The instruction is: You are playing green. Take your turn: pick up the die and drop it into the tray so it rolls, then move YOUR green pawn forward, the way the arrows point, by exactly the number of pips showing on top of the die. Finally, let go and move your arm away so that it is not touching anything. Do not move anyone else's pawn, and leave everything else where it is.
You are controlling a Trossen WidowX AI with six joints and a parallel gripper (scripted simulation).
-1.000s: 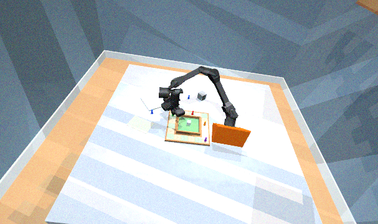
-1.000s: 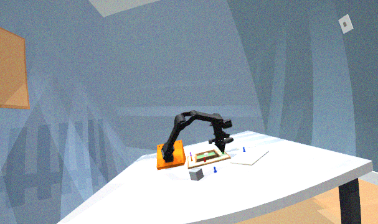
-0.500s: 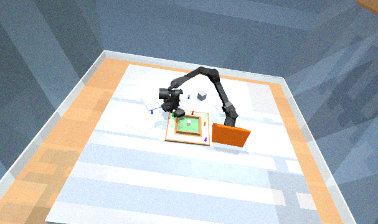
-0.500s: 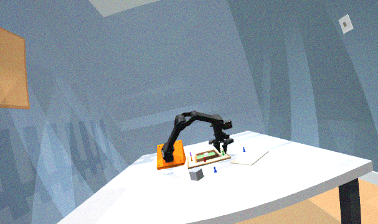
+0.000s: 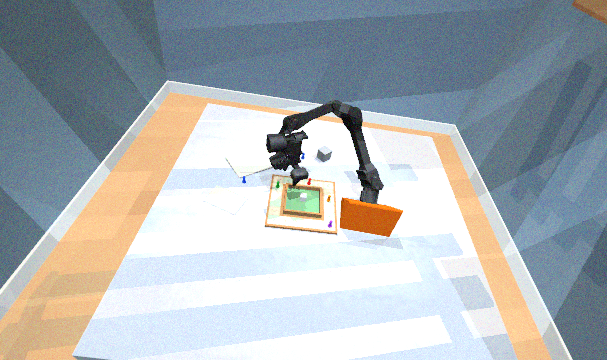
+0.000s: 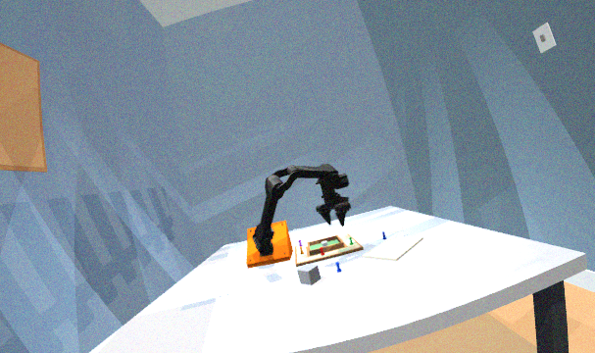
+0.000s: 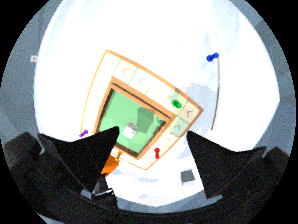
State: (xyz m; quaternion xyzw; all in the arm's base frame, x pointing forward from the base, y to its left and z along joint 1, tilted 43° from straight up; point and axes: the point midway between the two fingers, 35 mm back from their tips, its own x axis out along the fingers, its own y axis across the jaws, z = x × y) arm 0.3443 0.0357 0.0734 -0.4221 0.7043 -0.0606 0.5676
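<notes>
Gripper [image 6: 334,217] spread wide, holding nothing. Small white cube die [image 5: 303,197] rests on tray's [image 5: 285,200] green square floor. Green pawn [image 5: 278,184] stands outside the tray's brown rim.

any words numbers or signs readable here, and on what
No words, brands or numbers readable in any view.
Game board: faint arrow marks on the track squares, too blurred to read.
Die in the tray: pips too small to count.

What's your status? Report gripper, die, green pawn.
Gripper open, empty, above the board. Die resting in tray. Green pawn standing on the square next to the board's corner square, untouched. Nothing blocking.
</notes>
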